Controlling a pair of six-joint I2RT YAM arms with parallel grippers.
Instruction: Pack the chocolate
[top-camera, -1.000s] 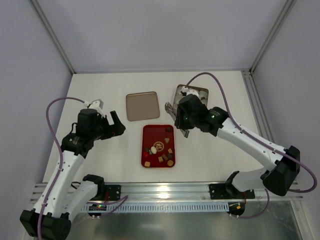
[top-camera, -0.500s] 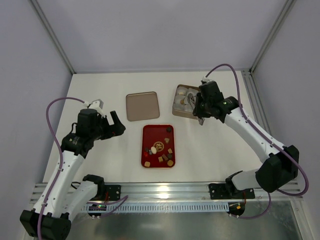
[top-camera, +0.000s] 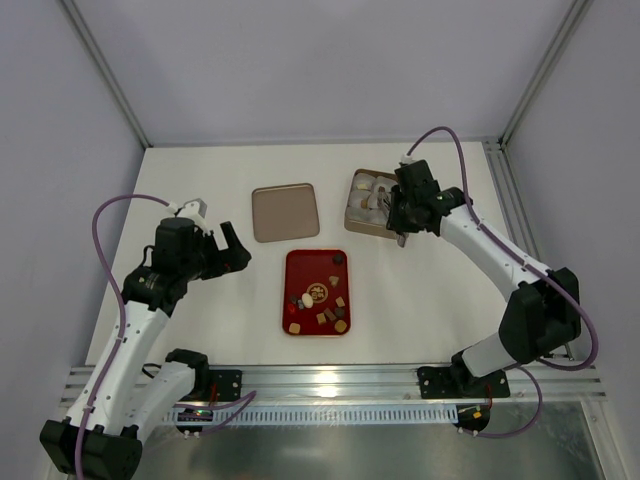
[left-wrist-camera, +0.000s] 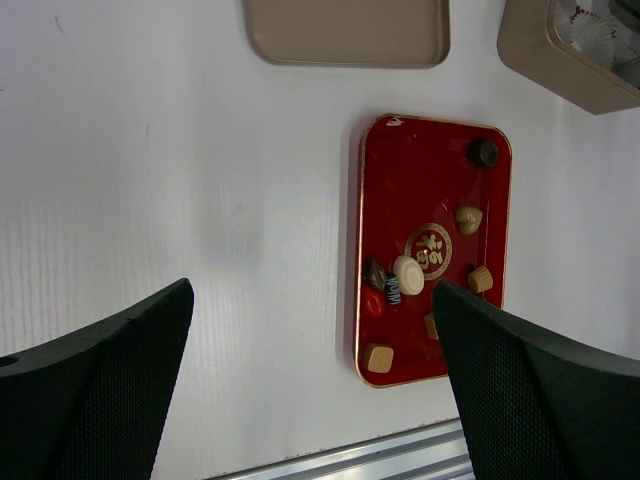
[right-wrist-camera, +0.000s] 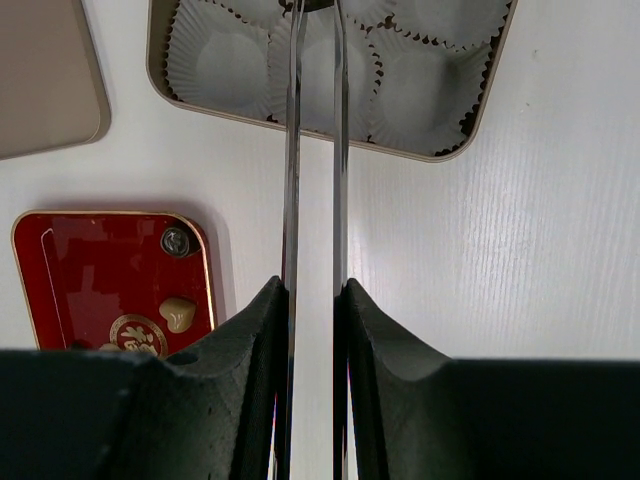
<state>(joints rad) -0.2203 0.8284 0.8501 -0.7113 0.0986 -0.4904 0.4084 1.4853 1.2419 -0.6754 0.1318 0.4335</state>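
Observation:
The chocolate pieces (top-camera: 309, 296), dark, tan and whitish, lie scattered on the red tray (top-camera: 300, 270). They also show in the left wrist view (left-wrist-camera: 408, 273) and the right wrist view (right-wrist-camera: 179, 313). My right gripper (top-camera: 402, 212) (right-wrist-camera: 315, 290) is shut on metal tweezers (right-wrist-camera: 292, 150). The tweezer tips reach over the tan tin (top-camera: 353, 205) (right-wrist-camera: 420, 150) of white paper cups (right-wrist-camera: 215, 60). A small dark piece shows between the tips at the frame's top edge. My left gripper (top-camera: 230, 250) (left-wrist-camera: 312, 290) is open and empty, left of the red tray.
A flat tan lid (top-camera: 285, 212) (left-wrist-camera: 347, 30) lies behind the red tray and left of the tin. A metal rail (top-camera: 330, 385) runs along the near table edge. Frame posts stand at the back corners.
My right gripper moved with the tweezers from over the red tray back and right to the tin, then settled slightly. The left arm has not moved.

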